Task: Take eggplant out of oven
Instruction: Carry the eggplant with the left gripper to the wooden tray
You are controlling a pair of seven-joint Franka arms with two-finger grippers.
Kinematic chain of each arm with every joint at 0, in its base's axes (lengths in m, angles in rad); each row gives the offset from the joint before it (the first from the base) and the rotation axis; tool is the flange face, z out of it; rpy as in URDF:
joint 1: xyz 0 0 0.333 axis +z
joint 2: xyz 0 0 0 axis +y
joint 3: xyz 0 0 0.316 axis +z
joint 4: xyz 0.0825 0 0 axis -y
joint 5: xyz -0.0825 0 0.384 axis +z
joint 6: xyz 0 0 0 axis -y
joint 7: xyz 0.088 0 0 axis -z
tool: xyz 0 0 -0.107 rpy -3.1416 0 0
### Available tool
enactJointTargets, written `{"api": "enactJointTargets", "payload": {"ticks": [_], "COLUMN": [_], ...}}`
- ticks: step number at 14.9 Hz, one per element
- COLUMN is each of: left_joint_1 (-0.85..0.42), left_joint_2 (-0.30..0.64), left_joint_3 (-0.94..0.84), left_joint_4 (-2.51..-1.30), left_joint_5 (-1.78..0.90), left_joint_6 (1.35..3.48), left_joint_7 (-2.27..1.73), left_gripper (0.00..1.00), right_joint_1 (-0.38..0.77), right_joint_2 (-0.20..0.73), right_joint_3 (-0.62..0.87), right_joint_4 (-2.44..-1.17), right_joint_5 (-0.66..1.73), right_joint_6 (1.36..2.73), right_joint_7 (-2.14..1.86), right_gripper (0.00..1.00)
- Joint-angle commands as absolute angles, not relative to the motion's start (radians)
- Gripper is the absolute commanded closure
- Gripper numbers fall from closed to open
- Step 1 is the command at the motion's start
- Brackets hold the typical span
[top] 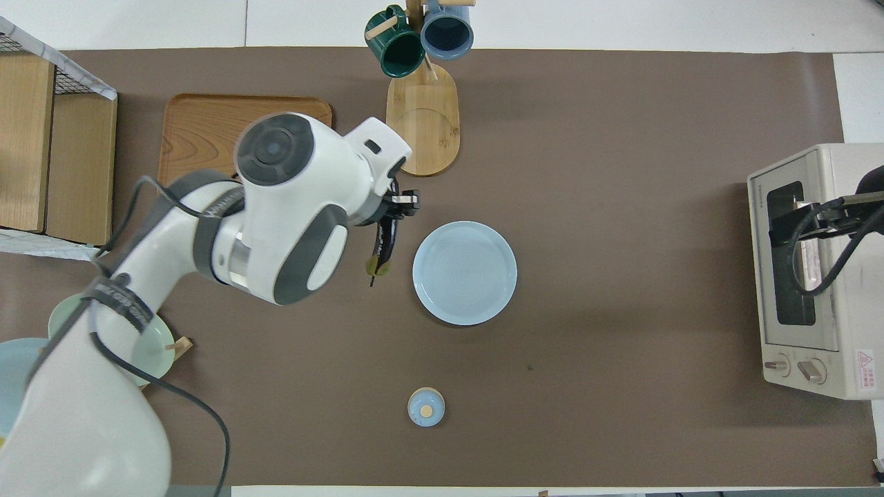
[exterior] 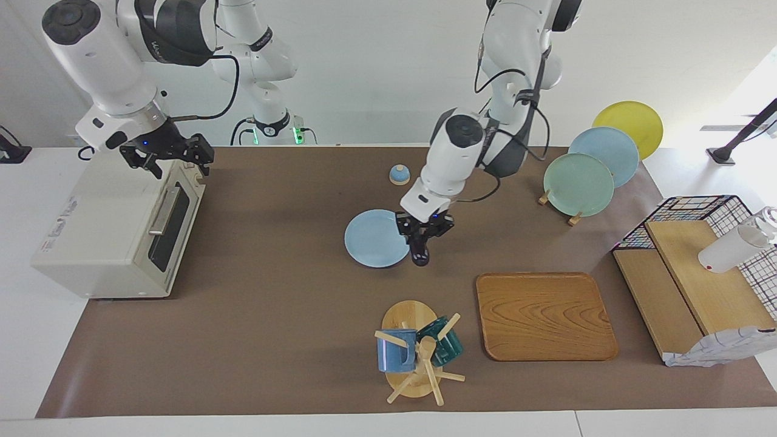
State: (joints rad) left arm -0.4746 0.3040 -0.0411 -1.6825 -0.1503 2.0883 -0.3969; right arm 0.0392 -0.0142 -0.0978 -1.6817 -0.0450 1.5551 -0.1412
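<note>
The slim, glossy dark purple eggplant (top: 382,250) was held by the left gripper (exterior: 420,243), whose black fingers (exterior: 425,235) were closed on its upper part, so that it hung tilted below them with its thin greenish stem end seen lowest in the overhead view. It was carried in the air just beside the round pale blue plate (exterior: 373,238), over the brown table mat (exterior: 273,315) at the plate's edge toward the left arm's end of the table, and whether its lower tip touched the mat could not be told. The boxy cream-white toaster oven (exterior: 103,237) was set well apart at the right arm's end of the table, its glass-windowed door with the metal bar handle facing the middle. The right gripper (exterior: 176,159) was held over the oven's top front edge with its fingers spread open and nothing between them. A rectangular wooden tray (exterior: 543,315) and a wooden mug stand (exterior: 408,352) bearing a blue and a green mug lay farther from the robots than the plate.
</note>
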Motion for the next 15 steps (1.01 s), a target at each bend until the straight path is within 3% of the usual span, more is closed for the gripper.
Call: {"api": "enactJointTargets", "payload": {"ticks": [1, 4, 6, 8, 10, 15], "left_joint_1": [-0.344, -0.194, -0.175, -0.167, -0.153, -0.112], "left_joint_2": [0.341, 0.365, 0.422, 0.547, 0.629, 0.641], "left_joint_3": [-0.048, -0.049, -0.049, -0.048, -0.049, -0.049], "left_joint_4": [-1.614, -1.606, -1.577, -1.437, -1.37, -1.385], "left_joint_5": [-0.149, -0.126, -0.115, -0.095, -0.087, -0.081], "left_joint_6": [2.022, 2.029, 2.042, 2.034, 2.052, 2.144], "left_joint_7": [-0.24, -0.054, -0.009, -0.006, -0.005, -0.002], "left_gripper": [1.0, 1.0, 1.0, 1.0, 1.0, 1.0], "right_joint_1": [0.046, 0.034, 0.034, 0.037, 0.043, 0.037], "right_joint_2": [-0.005, 0.003, 0.003, 0.002, 0.002, 0.0], "right_joint_3": [-0.121, -0.118, -0.118, -0.118, -0.118, -0.117], "right_joint_4": [-1.663, -1.644, -1.647, -1.646, -1.646, -1.647], "right_joint_5": [-0.018, -0.018, -0.018, -0.018, -0.018, -0.017], "right_joint_6": [1.528, 1.554, 1.559, 1.563, 1.565, 1.557], "right_joint_7": [-0.132, -0.126, -0.126, -0.124, -0.124, -0.126], "right_gripper": [0.0, 0.0, 0.0, 0.0, 0.0, 0.0]}}
